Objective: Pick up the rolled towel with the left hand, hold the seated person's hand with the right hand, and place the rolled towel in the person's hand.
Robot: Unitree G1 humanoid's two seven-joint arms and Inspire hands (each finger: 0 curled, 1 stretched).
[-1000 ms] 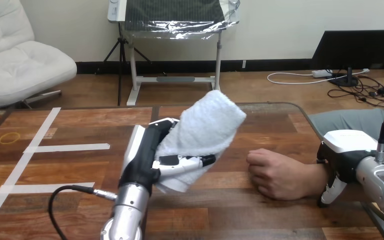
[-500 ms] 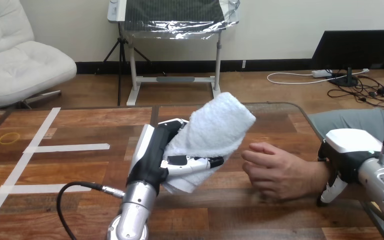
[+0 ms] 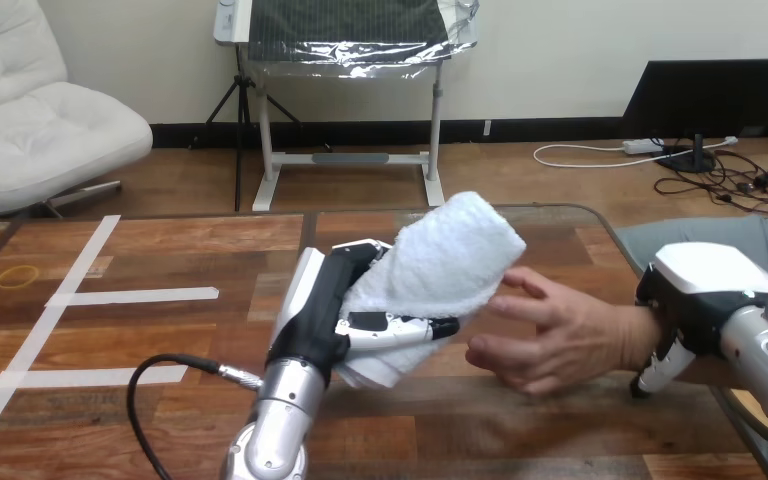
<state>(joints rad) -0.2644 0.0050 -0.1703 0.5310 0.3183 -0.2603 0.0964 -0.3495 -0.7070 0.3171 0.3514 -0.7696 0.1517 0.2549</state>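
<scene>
**Fingers (image 3: 400, 327) of my left hand (image 3: 325, 315) curled round the rolled white terry towel (image 3: 450, 255), handover close**

My fingers and thumb wrap the lower half of the roll, so I have a full grasp on it and not just a pinch. The towel is clear of the brown wooden table (image 3: 160, 240), tilted, with its upper end leaning up and to the right. That end touches or just overlaps the fingertips of the person's hand (image 3: 570, 335). This hand is open, palm turned toward the roll, and raised off the tabletop.

Further out, my right hand (image 3: 695, 310) sits over the person's wrist at the table's right edge. Its fingers (image 3: 654, 374) curl down round the near side of the wrist. I take that as a hold on the wrist rather than on the hand itself.

As I judge it, the pickup is done and the steadying hold is in place. The last stage is left. The roll has to go deeper into the open palm, the person's fingers need to close on it, and only then should my left hand let go. The towel is soft and bulky, so it may sag or unroll if I release too soon.
</scene>
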